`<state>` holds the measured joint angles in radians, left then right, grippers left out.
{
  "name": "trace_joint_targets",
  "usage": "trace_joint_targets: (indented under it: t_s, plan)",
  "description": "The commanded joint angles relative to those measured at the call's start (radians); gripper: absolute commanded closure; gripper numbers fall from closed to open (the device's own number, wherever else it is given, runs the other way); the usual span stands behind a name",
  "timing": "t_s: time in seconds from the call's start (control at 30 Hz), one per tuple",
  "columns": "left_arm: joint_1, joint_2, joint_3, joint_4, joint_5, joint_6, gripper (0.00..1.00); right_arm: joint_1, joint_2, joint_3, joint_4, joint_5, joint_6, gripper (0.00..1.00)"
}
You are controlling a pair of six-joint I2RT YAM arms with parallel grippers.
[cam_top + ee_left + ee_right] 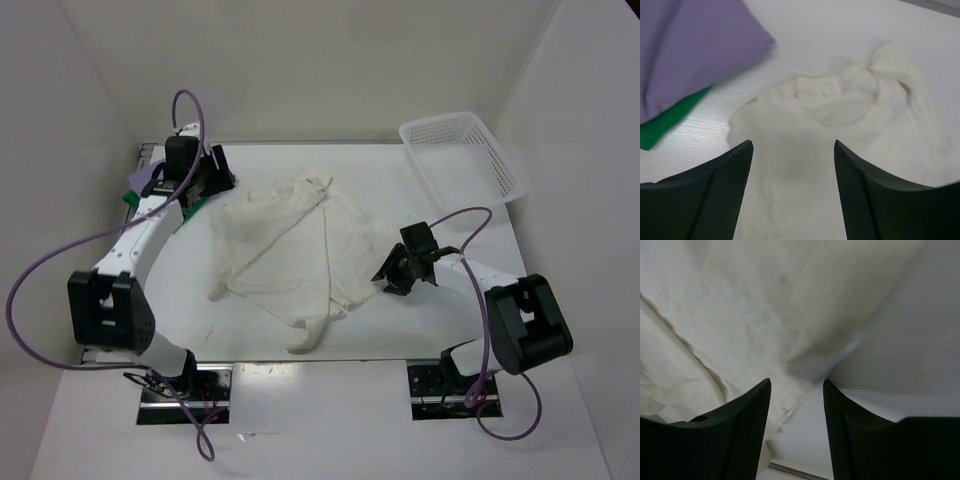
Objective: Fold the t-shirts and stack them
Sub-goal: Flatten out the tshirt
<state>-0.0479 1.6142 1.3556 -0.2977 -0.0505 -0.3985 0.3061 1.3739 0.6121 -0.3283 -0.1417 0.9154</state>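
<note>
Plainly rumpled, the cream shirt (pixel 285 245) lies mid-table (pixel 400 335). The lavender shirt (pixel 695 45) rests on the green shirt (pixel 670 120) at the far-left corner. The left gripper (pixel 792 145) near the cream shirt's far-left edge stands apart, gripping nothing, and the right gripper (pixel 796 382) is closing on that shirt's right edge.

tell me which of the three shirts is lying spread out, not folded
The cream t-shirt, rumpled and spread across the middle. The lavender t-shirt lies neatly folded on top of the green t-shirt at the far left.
</note>
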Motion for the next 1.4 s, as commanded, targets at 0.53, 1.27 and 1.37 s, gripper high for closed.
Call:
trace_joint_targets:
  t_s: [0.53,1.27,1.37]
  plan:
    - [-0.015,-0.451,-0.461,-0.138,0.121,-0.174,0.25,-0.068,0.627,1.042,-0.077,0.274,-0.084,0.98]
    - [0.014,0.065,-0.385,0.13,0.086,-0.289,0.47,-0.025,-0.207,0.101,-0.025,0.08,-0.013,0.68]
    - [0.014,0.033,-0.385,0.14,0.061,-0.298,0.73,-0.025,-0.208,0.043,0.0,0.08,-0.004,0.56]
